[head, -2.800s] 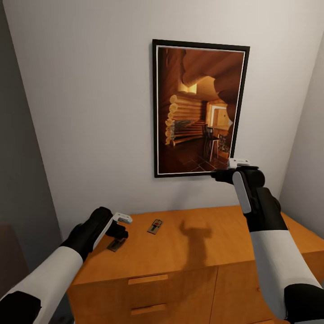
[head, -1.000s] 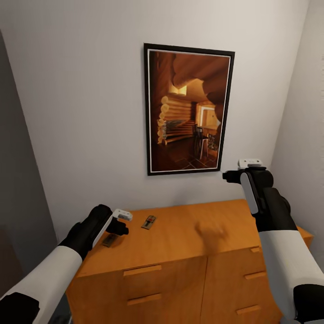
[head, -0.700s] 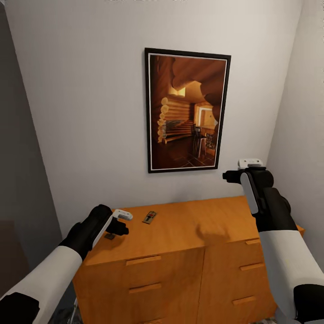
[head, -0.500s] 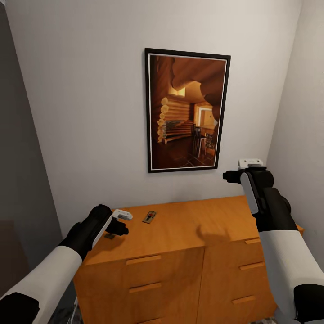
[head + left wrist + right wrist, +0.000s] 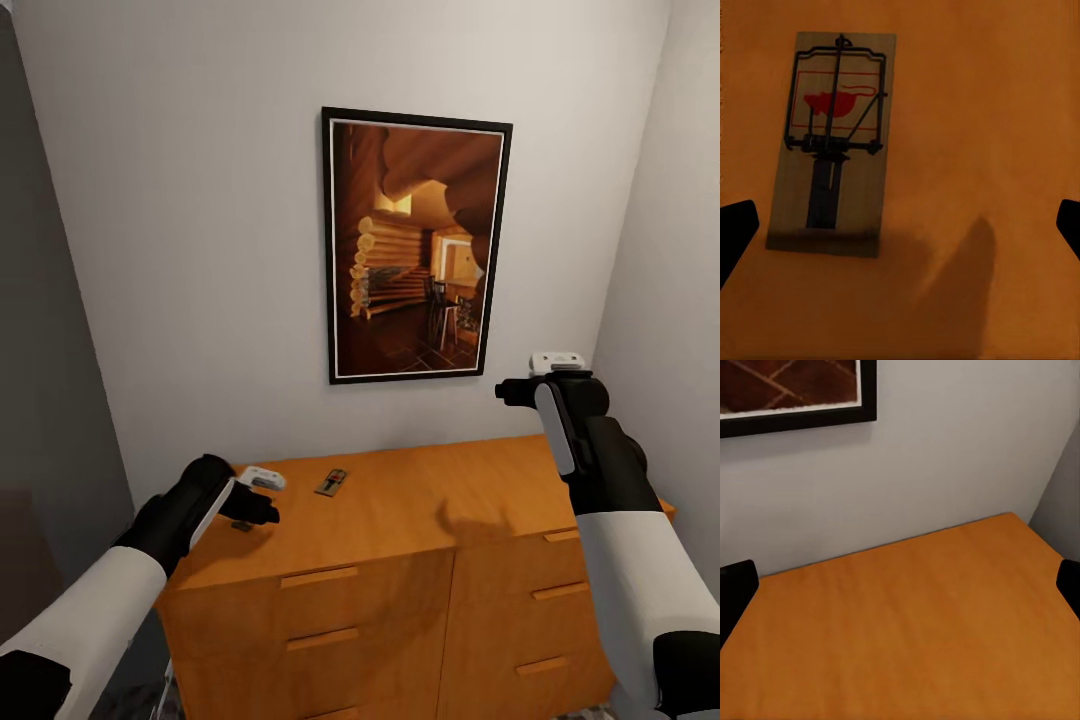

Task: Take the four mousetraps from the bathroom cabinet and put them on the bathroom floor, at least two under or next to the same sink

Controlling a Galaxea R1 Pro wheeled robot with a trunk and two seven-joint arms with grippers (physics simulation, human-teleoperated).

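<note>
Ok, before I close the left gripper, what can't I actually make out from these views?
- Mousetrap under the left gripper: in the head view the arm hides most of it; a dark corner shows.
- Second mousetrap: too small in the head view for detail.
- Other two mousetraps: whereabouts cannot be told.
- Left wrist view: the fingertips are cut by the edges, so height above the mousetrap is unclear.
- Cabinet: drawer contents hidden behind closed fronts.

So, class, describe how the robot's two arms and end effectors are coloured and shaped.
Both arms have white tubular forearm shells and black wrist housings. The left end effector and right end effector carry small white-grey blocks on top. A white strip runs along the right wrist. No cables show.
</note>
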